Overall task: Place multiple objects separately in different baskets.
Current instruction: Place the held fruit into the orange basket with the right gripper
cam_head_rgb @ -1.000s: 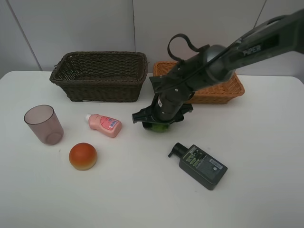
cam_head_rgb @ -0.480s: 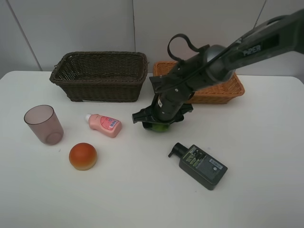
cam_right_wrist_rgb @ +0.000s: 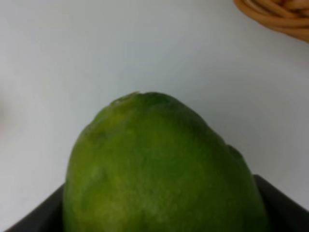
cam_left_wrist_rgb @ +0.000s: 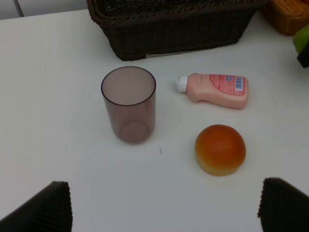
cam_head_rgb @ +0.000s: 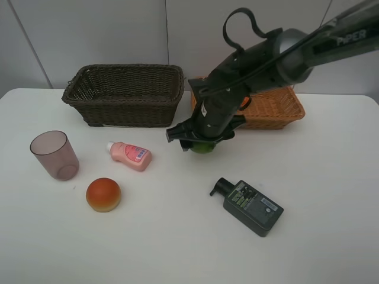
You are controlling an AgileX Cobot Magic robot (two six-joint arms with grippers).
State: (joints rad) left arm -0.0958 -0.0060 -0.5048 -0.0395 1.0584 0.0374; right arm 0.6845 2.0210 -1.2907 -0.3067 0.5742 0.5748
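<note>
1. Right hand (cam_head_rgb: 202, 141): clenched on the green lime-like fruit (cam_right_wrist_rgb: 164, 164). In the right wrist view the fruit fills the space between the jaws.
2. Change: over the last second the right arm has risen and shifted toward 1 o'clock. The fruit, previously low against the worktop (cam_head_rgb: 177, 248), now appears lifted clear of it, near the worktop's centre.
3. Meaning: the pick is complete and the transfer has begun. The light tan basket (cam_head_rgb: 278, 111) lies near the fruit, at its 1 o'clock, and is the probable destination.
4. Left hand (cam_left_wrist_rgb: 164, 212): released, jaws spread wide, holding nothing. It hovers over the 9 o'clock side of the worktop and shows no change.
5. Items unmoved on the worktop:
   - mauve cup (cam_head_rgb: 54, 155), upright, at 9 o'clock;
   - pink bottle (cam_head_rgb: 130, 155), on its side, between cup and fruit;
   - peach-like fruit (cam_head_rgb: 103, 194), at 8 o'clock;
   - dark pump bottle (cam_head_rgb: 251, 206), flat, at 5 o'clock.
6. The dark brown basket (cam_head_rgb: 124, 94) stands at 11 o'clock. An orange shows in the light tan basket, partly hidden by the right arm.
7. Caution: the fruit is round and may roll once released.
</note>
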